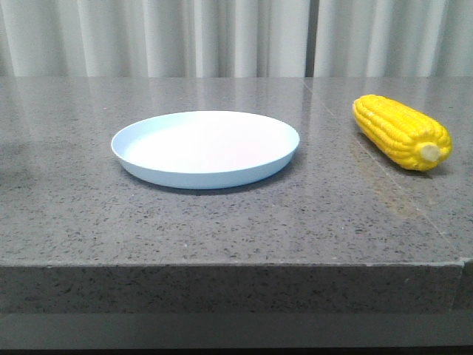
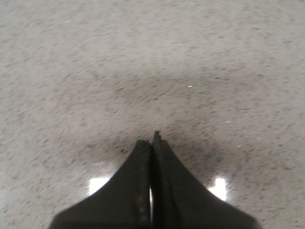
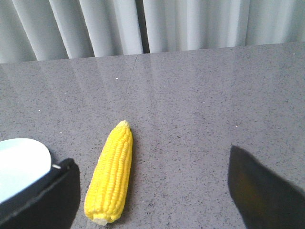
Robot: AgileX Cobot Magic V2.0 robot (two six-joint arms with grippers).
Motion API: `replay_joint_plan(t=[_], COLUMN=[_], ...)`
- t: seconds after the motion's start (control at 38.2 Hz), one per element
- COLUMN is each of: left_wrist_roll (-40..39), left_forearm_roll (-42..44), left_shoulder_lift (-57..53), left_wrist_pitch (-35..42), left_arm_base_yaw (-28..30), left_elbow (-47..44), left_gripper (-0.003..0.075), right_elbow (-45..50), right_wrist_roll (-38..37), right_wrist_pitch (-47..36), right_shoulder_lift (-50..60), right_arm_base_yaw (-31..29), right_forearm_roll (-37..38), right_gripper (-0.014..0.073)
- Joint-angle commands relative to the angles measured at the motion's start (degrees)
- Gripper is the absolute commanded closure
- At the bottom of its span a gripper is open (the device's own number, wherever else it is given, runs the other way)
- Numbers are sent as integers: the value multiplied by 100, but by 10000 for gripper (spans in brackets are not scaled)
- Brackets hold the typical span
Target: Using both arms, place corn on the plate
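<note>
The yellow corn (image 1: 401, 132) lies on the grey stone table at the right, its cream stub end toward the front. The pale blue-white plate (image 1: 133, 144) sits empty left of it, near the table's middle. Neither gripper shows in the front view. In the right wrist view my right gripper (image 3: 150, 174) is open and empty above the table, with the corn (image 3: 111, 174) lying between its fingers, close to the one finger (image 3: 45, 198), and a bit of the plate (image 3: 19, 160) at the edge. In the left wrist view my left gripper (image 2: 152, 138) is shut on nothing over bare table.
The grey speckled table (image 1: 222, 222) has its front edge near the camera. A pale pleated curtain (image 1: 222, 37) hangs behind the table's far edge.
</note>
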State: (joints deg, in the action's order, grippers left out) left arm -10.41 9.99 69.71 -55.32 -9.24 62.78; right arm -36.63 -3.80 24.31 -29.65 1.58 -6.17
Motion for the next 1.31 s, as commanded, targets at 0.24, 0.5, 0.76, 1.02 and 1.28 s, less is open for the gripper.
replay_joint_plan(t=[0.24, 0.5, 0.76, 1.02, 1.28], left_wrist_roll=[-62, -42, -42, -42, -42], left_forearm_roll=[45, 139, 251, 251, 251], left_shoulder_lift=[-2094, -4188, -5813, -6212, -6212], left_wrist_pitch=[2263, 3221, 3221, 3234, 3223], left_arm_base_yaw=[72, 72, 72, 72, 72], left_elbow=[-1702, -3099, -3689, -3710, -3710], left_gripper=[741, 741, 741, 741, 741], right_elbow=[-191, -191, -191, -645, -1836], right_wrist_roll=[23, 23, 23, 23, 23], right_wrist_pitch=[-423, -423, -393, 91, 1029], right_shoulder_lift=[-48, -48, -48, -982, -2991], right_arm_base_yaw=[-29, -29, -29, -29, 116], right_forearm_roll=[-11, -11, -97, -374, -374], right_gripper=[-56, -56, -56, -56, -56])
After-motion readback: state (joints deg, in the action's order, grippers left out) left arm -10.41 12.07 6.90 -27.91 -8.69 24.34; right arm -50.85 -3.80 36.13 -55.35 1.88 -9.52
